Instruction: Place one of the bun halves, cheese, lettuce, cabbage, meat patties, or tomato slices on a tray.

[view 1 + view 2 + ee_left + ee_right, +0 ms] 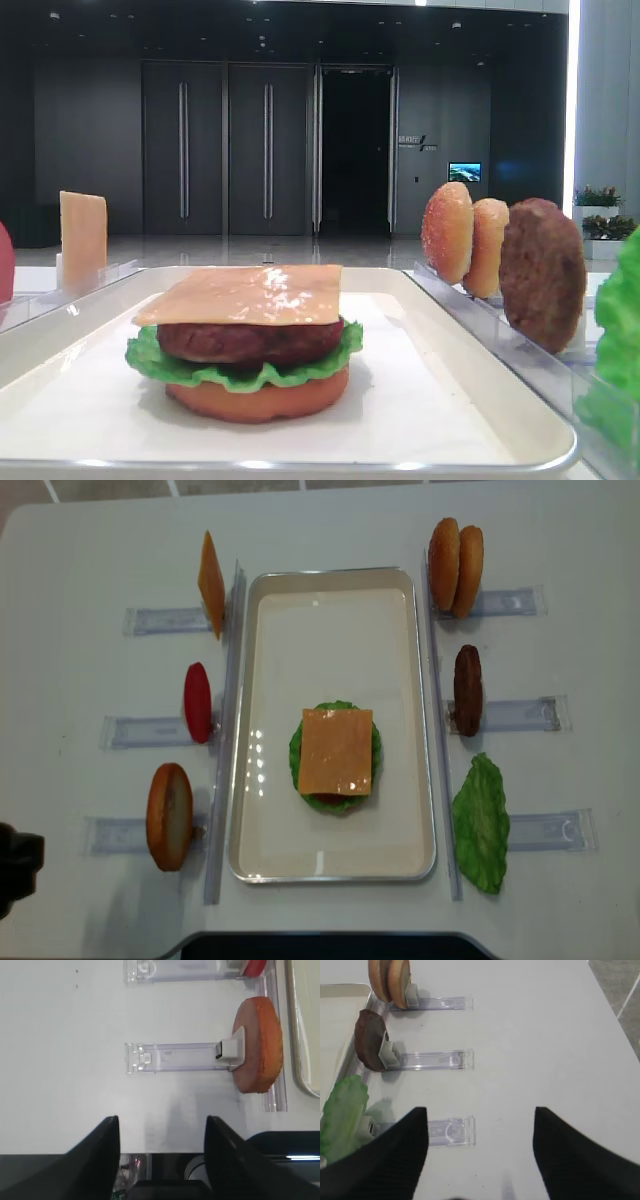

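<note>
The left hand [162,1132] hangs empty over the bare surface [60,1060], fingers moderately apart. The nearest candidate, a bun half [257,1045], stands on edge ahead and to its right, just beside the tray [306,1035]. The right hand [480,1135], spread wide and empty, has lettuce [342,1115] to its left.

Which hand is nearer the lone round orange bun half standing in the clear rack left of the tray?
Left. The left hand hangs open just short of the round orange bun half; the right hand is across the cream-white tray, by the green lettuce leaf.
</note>
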You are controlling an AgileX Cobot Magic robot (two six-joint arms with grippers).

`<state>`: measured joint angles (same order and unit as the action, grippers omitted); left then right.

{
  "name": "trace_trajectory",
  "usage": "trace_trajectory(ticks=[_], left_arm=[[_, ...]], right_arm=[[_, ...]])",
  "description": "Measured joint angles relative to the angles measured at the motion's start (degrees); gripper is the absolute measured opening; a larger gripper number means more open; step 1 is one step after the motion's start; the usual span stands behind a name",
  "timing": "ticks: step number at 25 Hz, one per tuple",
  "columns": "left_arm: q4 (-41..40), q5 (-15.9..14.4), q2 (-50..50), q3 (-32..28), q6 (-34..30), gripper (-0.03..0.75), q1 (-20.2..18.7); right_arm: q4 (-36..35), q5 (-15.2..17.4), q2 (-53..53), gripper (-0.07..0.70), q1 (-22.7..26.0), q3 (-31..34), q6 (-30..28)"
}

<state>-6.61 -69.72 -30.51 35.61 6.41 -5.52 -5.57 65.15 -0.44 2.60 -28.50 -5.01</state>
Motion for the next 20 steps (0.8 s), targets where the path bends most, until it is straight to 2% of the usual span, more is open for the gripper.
trace_trajectory(ticks=[10, 15, 20], left_arm=[[0.4, 0.2, 16.9, -4.5, 0.0, 0.392, 0.0], [1.3, 2.3, 23.7, -5.9, -0.6, 0.392, 0.0], [2.4, 3.1, 28.6, -6.7, -0.9, 0.392, 0.0]], right_arm=[[0.0, 0.0, 0.0, 0.461, 0.0, 0.0, 0.0], [0.0, 0.0, 0.0, 0.461, 0.0, 0.0, 0.0], [0.0, 0.0, 0.0, 0.461, 0.0, 0.0, 0.0]])
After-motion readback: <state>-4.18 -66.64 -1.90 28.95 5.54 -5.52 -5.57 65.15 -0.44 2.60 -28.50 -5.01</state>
